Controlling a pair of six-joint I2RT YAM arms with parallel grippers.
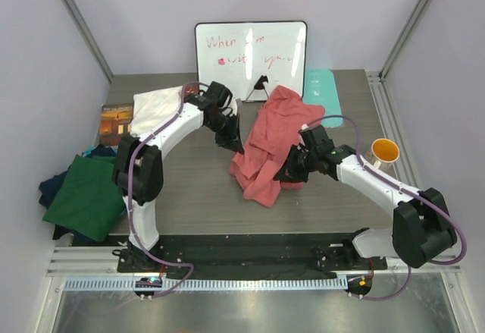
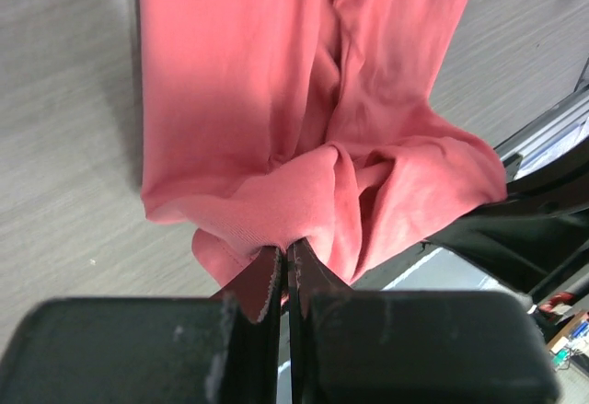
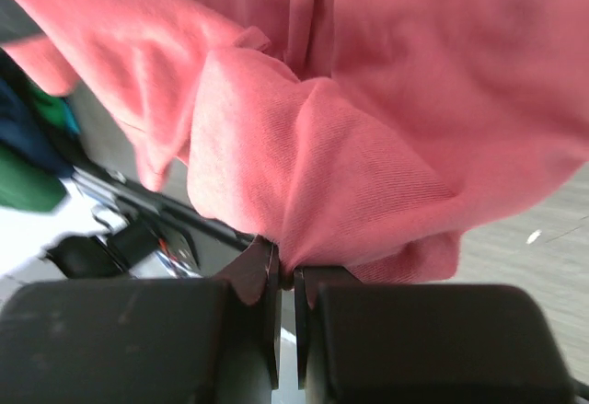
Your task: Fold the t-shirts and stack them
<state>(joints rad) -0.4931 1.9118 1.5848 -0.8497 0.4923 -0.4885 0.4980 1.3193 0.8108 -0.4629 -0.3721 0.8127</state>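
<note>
The salmon-pink t-shirt (image 1: 269, 139) hangs bunched over the middle of the table, held up between both arms. My left gripper (image 1: 232, 145) is shut on a fold of its edge; the cloth (image 2: 304, 137) spills from the pinched jaws in the left wrist view, where the gripper (image 2: 284, 257) shows at the bottom. My right gripper (image 1: 292, 172) is shut on another fold, seen close in the right wrist view (image 3: 286, 271) with the pink cloth (image 3: 368, 146) above it. A dark green t-shirt (image 1: 87, 194) lies on navy ones (image 1: 51, 189) at the left table edge.
A whiteboard (image 1: 251, 60) stands at the back, a pale-teal mat (image 1: 324, 94) beside it. A white cloth (image 1: 155, 109) and a book (image 1: 116, 120) lie back left. An orange cup (image 1: 384, 151) sits at the right. A black strip (image 1: 250, 253) runs along the near edge.
</note>
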